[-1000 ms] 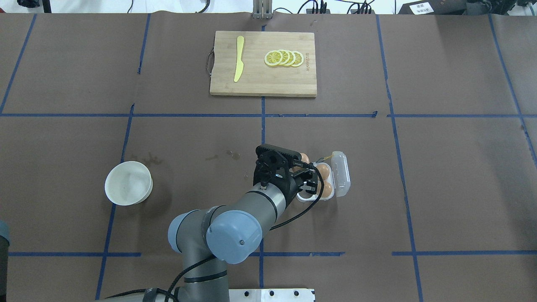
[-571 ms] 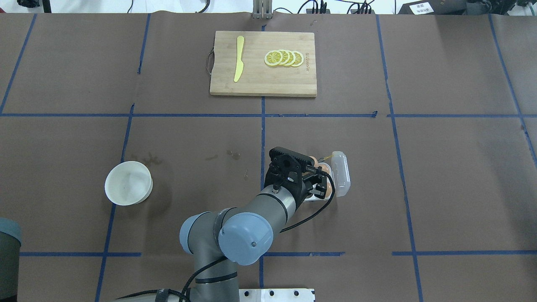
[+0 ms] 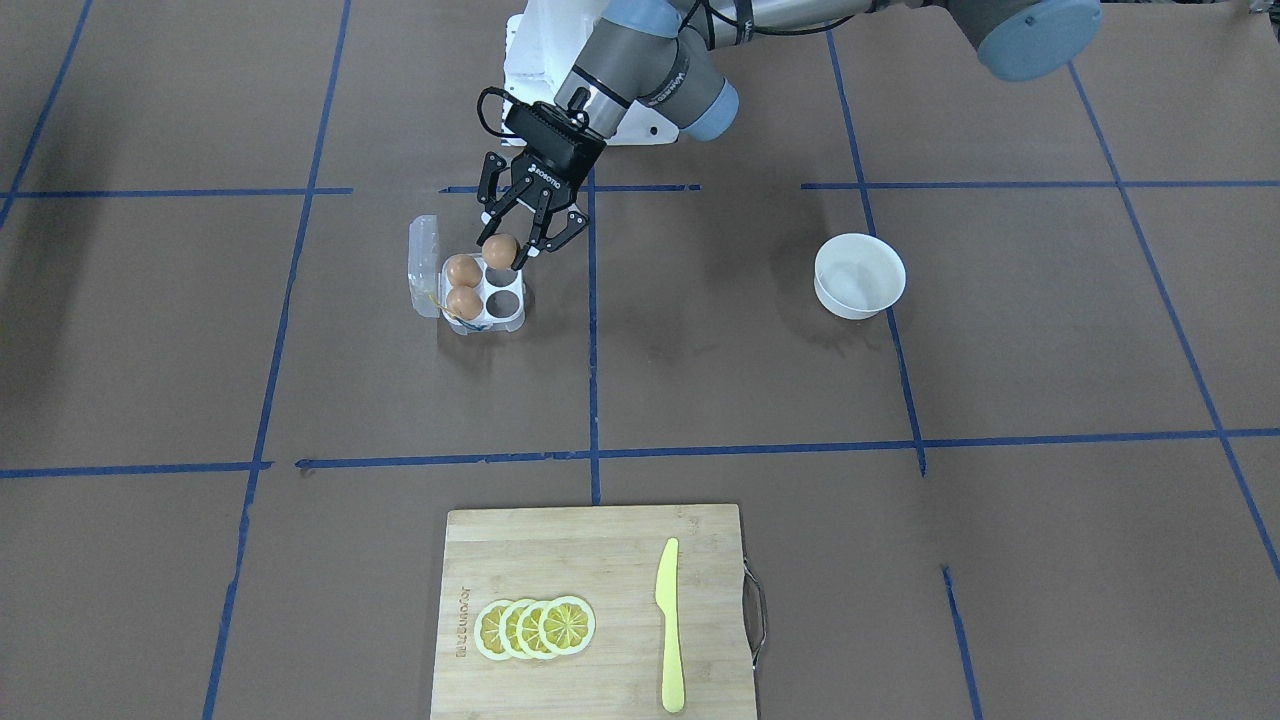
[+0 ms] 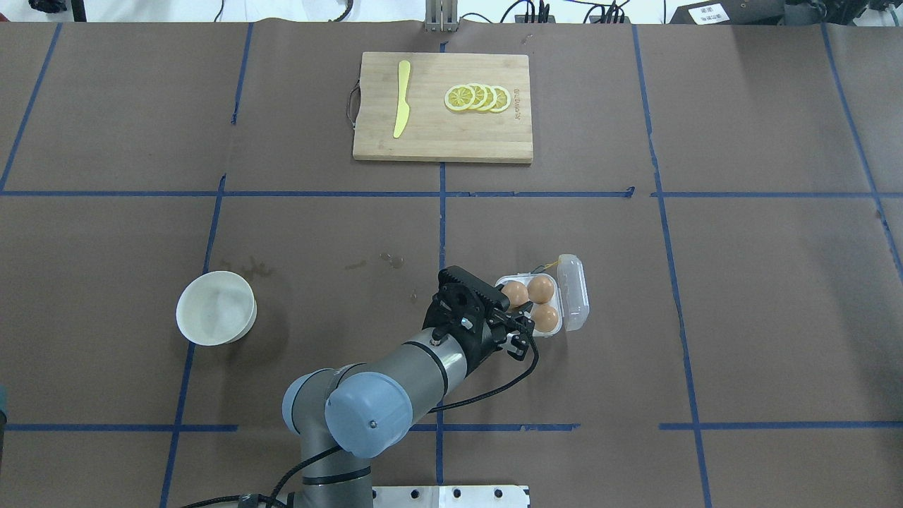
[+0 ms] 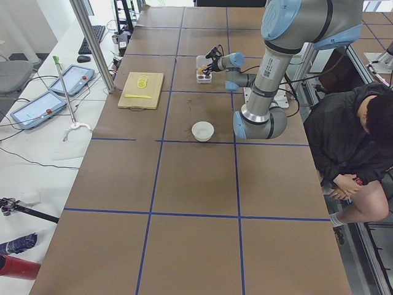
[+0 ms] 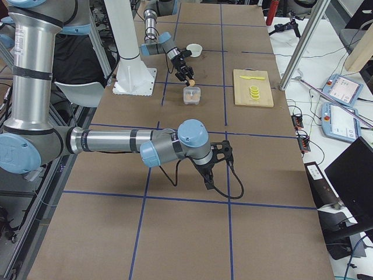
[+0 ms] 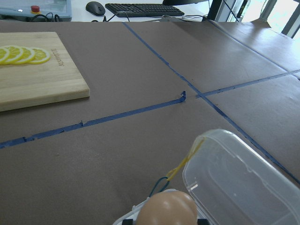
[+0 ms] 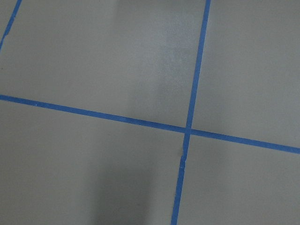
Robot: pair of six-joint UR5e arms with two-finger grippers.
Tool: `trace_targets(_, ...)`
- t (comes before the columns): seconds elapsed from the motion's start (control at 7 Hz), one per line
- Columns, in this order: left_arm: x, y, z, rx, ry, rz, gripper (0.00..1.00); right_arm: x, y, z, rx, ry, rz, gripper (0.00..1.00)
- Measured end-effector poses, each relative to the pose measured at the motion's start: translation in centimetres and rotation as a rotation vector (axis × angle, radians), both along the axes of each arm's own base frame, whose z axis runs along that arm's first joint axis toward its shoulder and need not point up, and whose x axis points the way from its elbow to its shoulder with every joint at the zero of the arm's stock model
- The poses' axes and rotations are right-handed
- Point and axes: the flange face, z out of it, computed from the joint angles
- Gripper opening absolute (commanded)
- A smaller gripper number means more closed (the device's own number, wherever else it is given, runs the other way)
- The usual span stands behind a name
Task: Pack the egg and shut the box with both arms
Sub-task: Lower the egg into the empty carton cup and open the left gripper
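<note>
My left gripper (image 3: 506,248) is shut on a light-brown egg (image 3: 499,251) and holds it just above the box's empty cells, on the side away from the lid. The box (image 3: 505,318) is a clear four-cell carton whose open lid (image 3: 424,265) stands tilted up beside it. Two more eggs (image 3: 461,270) (image 3: 463,302) sit in the cells next to the lid. In the left wrist view the held egg (image 7: 168,209) is at the bottom edge, with the lid (image 7: 234,183) to its right. My right gripper (image 6: 226,153) shows only in the exterior right view, far from the box; it is open.
A white bowl (image 3: 859,276) stands to the robot's left of the box. A wooden cutting board (image 3: 600,560) with a yellow knife (image 3: 669,625) and lemon slices (image 3: 535,628) lies at the far side. A seated person (image 5: 350,141) is beside the table.
My left gripper shifted slightly right over the box, then drew back toward the robot's base. The held egg now shows lower, over the box's left cells.
</note>
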Motion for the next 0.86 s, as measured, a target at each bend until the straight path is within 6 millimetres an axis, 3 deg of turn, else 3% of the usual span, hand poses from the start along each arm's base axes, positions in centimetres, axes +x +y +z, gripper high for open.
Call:
trace_targets(0.57,1.1,0.1,0.8,0.012,-0.011,0.012,0.0,0.0,-0.1,0.0,0.001,0.001,0.001,1.0)
trace_targets(0.86,1.9,0.1,1.0,0.012,-0.024,0.013,0.07,0.0,-0.1,0.0,-0.001,0.001,0.001,1.0)
